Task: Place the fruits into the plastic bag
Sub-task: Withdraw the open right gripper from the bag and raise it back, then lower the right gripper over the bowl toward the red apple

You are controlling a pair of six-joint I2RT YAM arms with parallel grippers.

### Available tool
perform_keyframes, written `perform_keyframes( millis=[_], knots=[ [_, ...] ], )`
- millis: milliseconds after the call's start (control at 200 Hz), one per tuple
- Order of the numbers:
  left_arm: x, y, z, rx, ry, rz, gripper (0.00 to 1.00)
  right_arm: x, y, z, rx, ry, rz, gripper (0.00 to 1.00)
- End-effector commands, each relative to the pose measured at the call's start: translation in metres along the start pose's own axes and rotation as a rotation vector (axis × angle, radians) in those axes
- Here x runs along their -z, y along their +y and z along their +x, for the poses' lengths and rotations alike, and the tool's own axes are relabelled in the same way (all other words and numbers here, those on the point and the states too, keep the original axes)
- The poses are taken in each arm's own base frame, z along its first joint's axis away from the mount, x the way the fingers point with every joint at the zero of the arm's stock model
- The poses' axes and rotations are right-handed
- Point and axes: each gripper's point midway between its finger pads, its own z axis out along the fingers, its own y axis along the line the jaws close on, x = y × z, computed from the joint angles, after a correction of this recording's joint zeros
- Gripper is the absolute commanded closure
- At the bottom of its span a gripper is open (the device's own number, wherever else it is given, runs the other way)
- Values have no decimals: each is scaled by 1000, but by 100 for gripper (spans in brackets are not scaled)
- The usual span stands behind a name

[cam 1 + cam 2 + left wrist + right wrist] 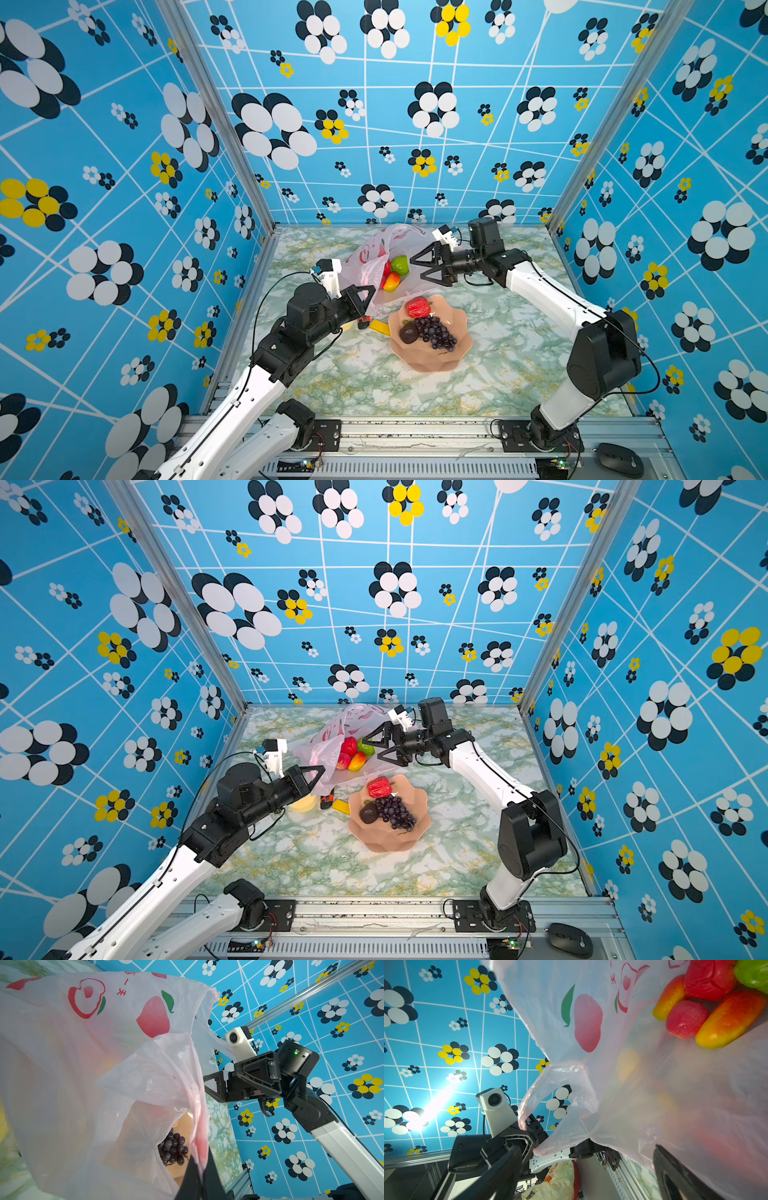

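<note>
Holding: left hand (366, 292) pinches the thin pink plastic bag (374, 251), lifting its mouth.
Waiting: right hand (417, 268), spread wide, empty.
Next: dark purple grape bunch (436, 332), likely.

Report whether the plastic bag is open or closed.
Open. The left gripper pinches the plastic bag by its edge, and its mouth gapes toward the open right gripper, showing fruits inside.

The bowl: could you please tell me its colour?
The bowl is salmon pink, clearest in a top view.
</note>
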Motion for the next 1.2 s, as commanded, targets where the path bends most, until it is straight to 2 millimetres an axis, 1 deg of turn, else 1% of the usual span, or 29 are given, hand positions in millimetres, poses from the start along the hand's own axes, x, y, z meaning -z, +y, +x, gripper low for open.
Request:
perform_keyframes(
  millis=[0, 55, 135, 265, 400, 475, 635, 755, 875, 970, 1070, 1195],
  knots=[
    [7, -15, -14, -52, -26, 24, 100, 29, 52, 0, 169, -80, -50, 1],
    [7, -17, -17, -62, -24, 26, 100, 39, 62, 3, 227, -111, -38, 1],
    [7, -16, -19, -65, -19, 22, 100, 54, 72, 8, 323, -157, 5, 1],
    [4, -17, -22, -59, -16, 39, 100, 80, 74, 19, 520, -219, 139, 1],
    [-2, -19, -21, -47, -3, 57, 100, 101, 66, 33, 745, -263, 262, 1],
    [-6, -17, -19, -37, 8, 59, 100, 109, 56, 39, 873, -280, 329, 1],
    [-12, -13, -16, -22, 20, 54, 100, 126, 40, 36, 996, -379, 462, 1],
    [-13, -12, -16, -20, 23, 50, 100, 131, 36, 36, 1054, -426, 490, 1],
    [-16, -11, -16, -17, 31, 47, 100, 130, 34, 39, 1044, -417, 479, 1],
    [-18, -11, -15, -15, 39, 47, 100, 126, 37, 50, 1042, -394, 448, 1],
    [-21, -10, -14, -9, 45, 47, 100, 127, 35, 57, 1013, -404, 474, 1],
    [-22, -12, -14, -5, 53, 50, 100, 119, 28, 85, 998, -312, 501, 0]
  ],
)
